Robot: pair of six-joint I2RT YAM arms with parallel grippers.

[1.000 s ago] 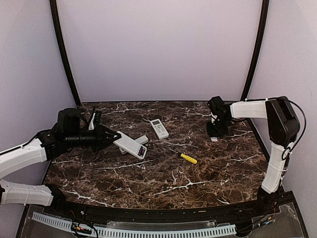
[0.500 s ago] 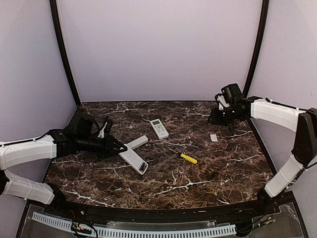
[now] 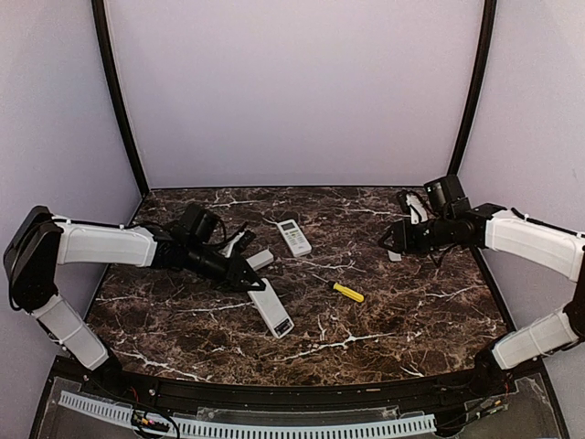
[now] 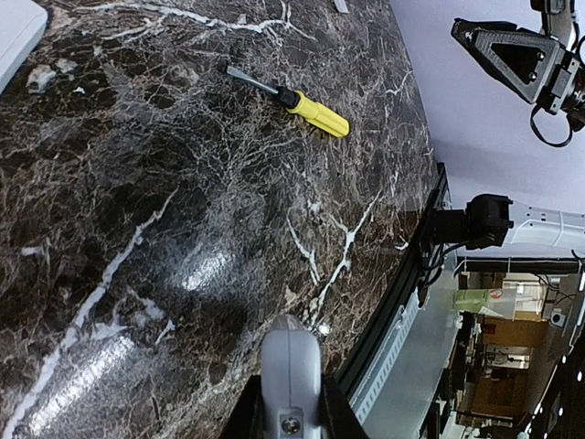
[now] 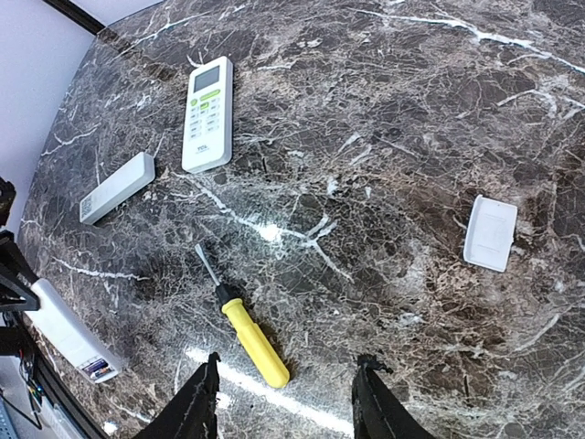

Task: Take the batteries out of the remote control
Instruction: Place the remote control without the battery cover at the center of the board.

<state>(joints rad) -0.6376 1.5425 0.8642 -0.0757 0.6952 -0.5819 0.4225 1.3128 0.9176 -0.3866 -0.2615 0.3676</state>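
My left gripper (image 3: 248, 275) is shut on one end of a long white remote control (image 3: 271, 310), which juts toward the near side of the table. In the left wrist view the remote control (image 4: 291, 361) sits clamped between the two dark fingers, its back with a screw facing the camera. My right gripper (image 3: 393, 240) hovers at the right, open and empty; in its wrist view the right gripper (image 5: 288, 402) stands above the marble. No batteries show in any view.
A yellow-handled screwdriver (image 3: 347, 292) lies mid-table. A face-up white remote (image 3: 293, 236) lies at the back centre. A second white remote (image 5: 117, 187) lies beside my left fingers. A small white cover (image 5: 490, 232) rests under the right arm.
The left arm swung its held remote toward the table's middle and turned it to point nearward. The right gripper left the white cover on the table, lifted away and opened wider.
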